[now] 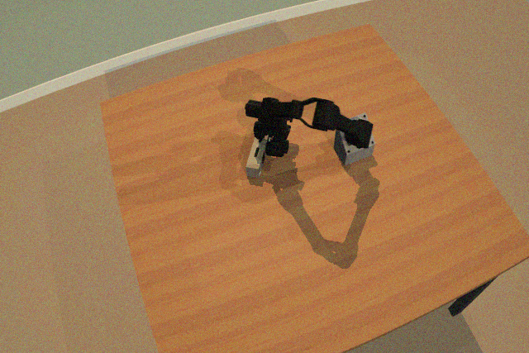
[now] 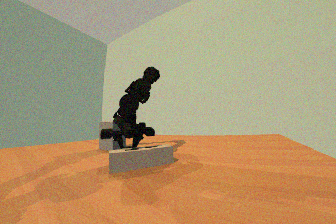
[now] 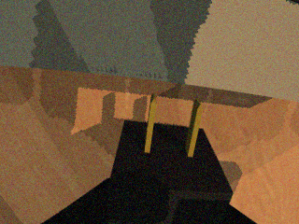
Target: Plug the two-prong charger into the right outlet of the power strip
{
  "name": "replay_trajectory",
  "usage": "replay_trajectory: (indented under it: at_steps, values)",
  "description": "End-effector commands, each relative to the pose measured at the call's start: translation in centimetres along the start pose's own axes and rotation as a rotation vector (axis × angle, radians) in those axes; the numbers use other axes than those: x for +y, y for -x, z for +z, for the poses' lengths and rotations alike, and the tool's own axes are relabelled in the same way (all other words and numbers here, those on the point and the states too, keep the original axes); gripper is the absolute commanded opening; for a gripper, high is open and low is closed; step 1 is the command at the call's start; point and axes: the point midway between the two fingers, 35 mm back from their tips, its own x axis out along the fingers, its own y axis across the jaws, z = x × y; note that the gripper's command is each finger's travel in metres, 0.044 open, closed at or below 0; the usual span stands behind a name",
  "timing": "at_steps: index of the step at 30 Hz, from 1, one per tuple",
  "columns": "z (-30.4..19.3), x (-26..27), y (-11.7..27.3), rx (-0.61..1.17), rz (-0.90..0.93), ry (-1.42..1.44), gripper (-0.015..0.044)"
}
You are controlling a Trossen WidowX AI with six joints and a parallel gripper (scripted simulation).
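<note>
The light grey power strip (image 1: 254, 168) (image 2: 140, 159) lies on the table, with dark outlet slots in its top. In the wrist view a grey and beige surface (image 3: 238, 42), apparently its side, fills the top. My gripper (image 1: 268, 139) (image 2: 127, 146) (image 3: 156, 193) is shut on the black charger (image 3: 159, 161). It is low at the strip's long edge, on the arm-base side; in the exterior view its fingertips are seen just behind the strip's top. Two yellow prongs (image 3: 150, 123) point away from the gripper. The top and exterior views do not show the charger clearly, nor any prong in a slot.
The grey arm base block (image 1: 359, 155) (image 2: 105, 125) stands on the wooden table (image 1: 256, 276) (image 2: 244, 183), beyond the strip in the exterior view. The black arm (image 1: 326, 115) (image 2: 128, 103) reaches from it to the strip. Shadows of the arm fall around the strip.
</note>
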Motion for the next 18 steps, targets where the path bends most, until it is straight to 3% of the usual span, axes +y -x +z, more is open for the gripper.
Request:
replay_trajectory:
  at_steps: [1,18]
  values:
    - [0.18,0.08,0.07,-0.001,0.002,-0.002,0.0000]
    - [0.36,0.09,0.08,-0.001,0.002,-0.002,0.0000]
